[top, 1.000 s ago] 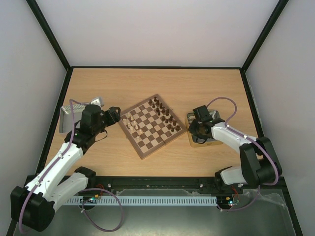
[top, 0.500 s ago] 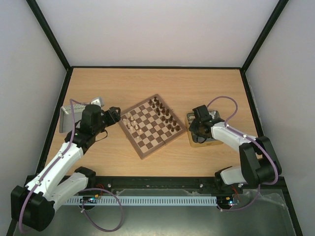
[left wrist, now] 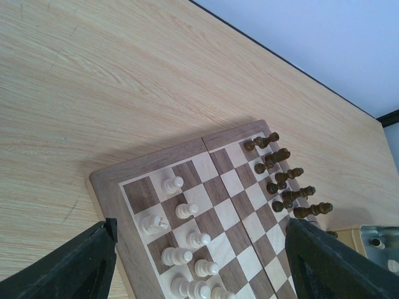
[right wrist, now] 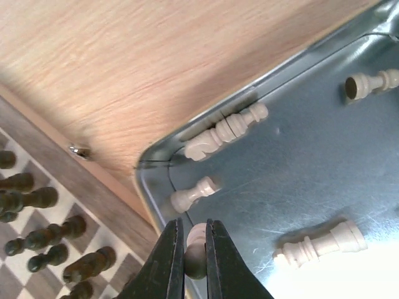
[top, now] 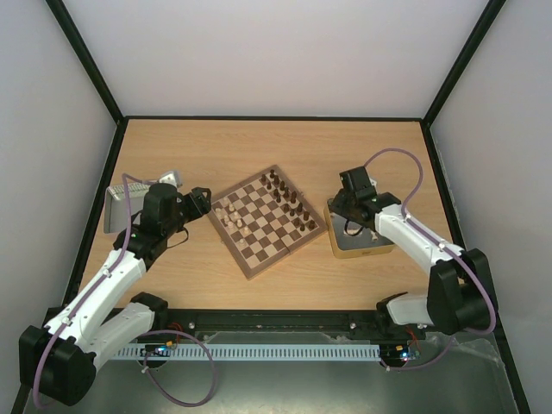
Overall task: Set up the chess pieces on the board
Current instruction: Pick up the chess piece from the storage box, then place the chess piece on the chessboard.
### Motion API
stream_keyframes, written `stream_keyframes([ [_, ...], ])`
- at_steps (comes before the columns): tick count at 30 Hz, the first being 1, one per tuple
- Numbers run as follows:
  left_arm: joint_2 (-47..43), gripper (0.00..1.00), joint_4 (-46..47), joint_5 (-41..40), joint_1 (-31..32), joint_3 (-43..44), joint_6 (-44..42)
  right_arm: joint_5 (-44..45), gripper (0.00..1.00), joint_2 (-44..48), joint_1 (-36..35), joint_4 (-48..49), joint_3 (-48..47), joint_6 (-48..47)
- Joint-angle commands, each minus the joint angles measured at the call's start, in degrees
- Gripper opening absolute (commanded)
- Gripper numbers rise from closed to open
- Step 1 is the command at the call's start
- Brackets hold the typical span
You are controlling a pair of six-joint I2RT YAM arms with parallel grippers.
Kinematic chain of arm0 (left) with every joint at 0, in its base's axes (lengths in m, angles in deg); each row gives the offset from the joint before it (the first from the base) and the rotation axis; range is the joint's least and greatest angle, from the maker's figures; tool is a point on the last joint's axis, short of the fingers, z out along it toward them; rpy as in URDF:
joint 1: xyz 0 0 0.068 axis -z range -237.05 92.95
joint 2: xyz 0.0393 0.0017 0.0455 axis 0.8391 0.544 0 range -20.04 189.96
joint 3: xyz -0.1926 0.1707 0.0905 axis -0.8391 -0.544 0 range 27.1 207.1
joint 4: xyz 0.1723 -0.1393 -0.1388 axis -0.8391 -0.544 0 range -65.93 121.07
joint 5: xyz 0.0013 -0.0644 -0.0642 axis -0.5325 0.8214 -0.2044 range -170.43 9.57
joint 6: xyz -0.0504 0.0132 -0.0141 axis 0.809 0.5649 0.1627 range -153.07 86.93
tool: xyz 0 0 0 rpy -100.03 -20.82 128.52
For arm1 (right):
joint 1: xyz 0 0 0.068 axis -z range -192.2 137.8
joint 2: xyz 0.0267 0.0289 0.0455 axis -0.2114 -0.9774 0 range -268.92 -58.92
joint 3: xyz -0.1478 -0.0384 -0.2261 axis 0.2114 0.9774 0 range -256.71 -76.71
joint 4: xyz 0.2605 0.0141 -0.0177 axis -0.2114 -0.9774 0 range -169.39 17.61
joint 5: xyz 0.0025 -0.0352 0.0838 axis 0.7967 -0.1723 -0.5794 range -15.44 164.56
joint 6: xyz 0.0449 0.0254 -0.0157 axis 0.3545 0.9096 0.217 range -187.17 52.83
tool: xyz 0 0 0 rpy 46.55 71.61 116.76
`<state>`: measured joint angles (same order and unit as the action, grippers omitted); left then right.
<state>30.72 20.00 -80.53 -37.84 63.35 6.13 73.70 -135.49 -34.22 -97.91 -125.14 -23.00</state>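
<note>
While the right gripper (right wrist: pixel 192 255) pinches one cream pawn (right wrist: pixel 197 233) at the tin (right wrist: pixel 293 187) corner, loose chess pieces (right wrist: pixel 224 129) lie around; left gripper (left wrist: pixel 199 261) gapes empty beside the board (left wrist: pixel 156 163).

- No text, label, brand, number or sign can be read in any view: not on the board (top: pixel 272 246), not on the metal tin (top: pixel 366 247), and not on the arms.
</note>
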Motion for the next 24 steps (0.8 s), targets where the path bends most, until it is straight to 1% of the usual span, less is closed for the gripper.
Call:
stream_keyframes([
  [1, 0.0, 0.76, 0.8, -1.5, -0.4, -0.5, 0.1, -0.6, 0.02, 1.8, -0.3, -3.7, -3.3, -2.2],
  [6, -0.1, 0.76, 0.7, -2.7, -0.3, -0.5, 0.3, -1.2, 0.02, 2.3, -4.2, -4.5, -6.6, -3.2],
  [12, -0.2, 0.76, 0.6, -3.0, -0.5, -0.5, 0.5, -3.4, 0.02, 0.4, -13.0, -1.1, -9.2, -3.4],
  [21, -0.3, 0.76, 0.4, -3.1, -0.4, -0.4, 0.7, -2.8, 0.02, -9.0, -26.9, 3.4, -13.1, -3.1],
  [24, -0.3, 0.76, 0.2, -3.0, -0.6, -0.2, 0.4, -1.2, 0.02, -13.1, -31.6, 4.8, -15.1, -5.3],
])
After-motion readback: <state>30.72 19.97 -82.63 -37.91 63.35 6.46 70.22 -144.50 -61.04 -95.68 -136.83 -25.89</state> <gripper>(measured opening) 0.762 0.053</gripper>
